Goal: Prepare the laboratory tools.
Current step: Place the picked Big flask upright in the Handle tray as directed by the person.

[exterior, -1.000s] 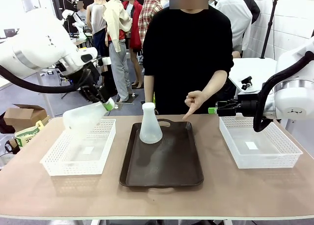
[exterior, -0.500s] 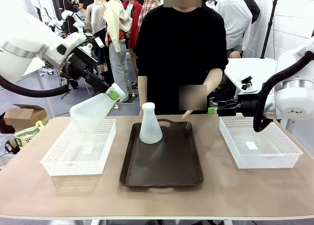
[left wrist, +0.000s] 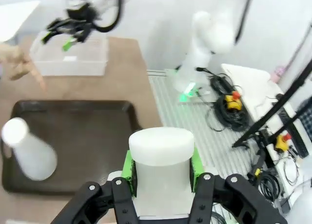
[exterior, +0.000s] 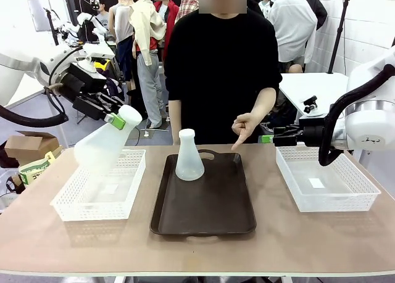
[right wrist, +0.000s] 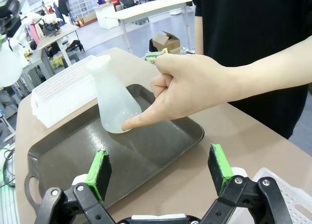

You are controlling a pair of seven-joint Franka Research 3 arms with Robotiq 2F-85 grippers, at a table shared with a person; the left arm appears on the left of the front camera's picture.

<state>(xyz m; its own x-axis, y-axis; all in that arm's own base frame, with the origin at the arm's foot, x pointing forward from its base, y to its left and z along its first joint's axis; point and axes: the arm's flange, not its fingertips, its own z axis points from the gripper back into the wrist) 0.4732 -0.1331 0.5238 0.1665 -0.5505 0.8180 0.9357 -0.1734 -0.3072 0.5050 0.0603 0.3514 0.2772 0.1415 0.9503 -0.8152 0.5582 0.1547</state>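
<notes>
Swung leftward, left gripper clamps tilted flask

In the left wrist view, the held flask is hiding its own body below the neck, and the picture's bottom edge is cropping the left pincer.

- The tilted flask is frosted, translucent white; the left gripper around its neck is black with green pads.
- The upright flask has the same frosted white.
- The tray is dark brown.
- The left basket and the right basket are white mesh.
- The right gripper is black with green pads.
- The table is light brown.
- The person's top is black.
</notes>
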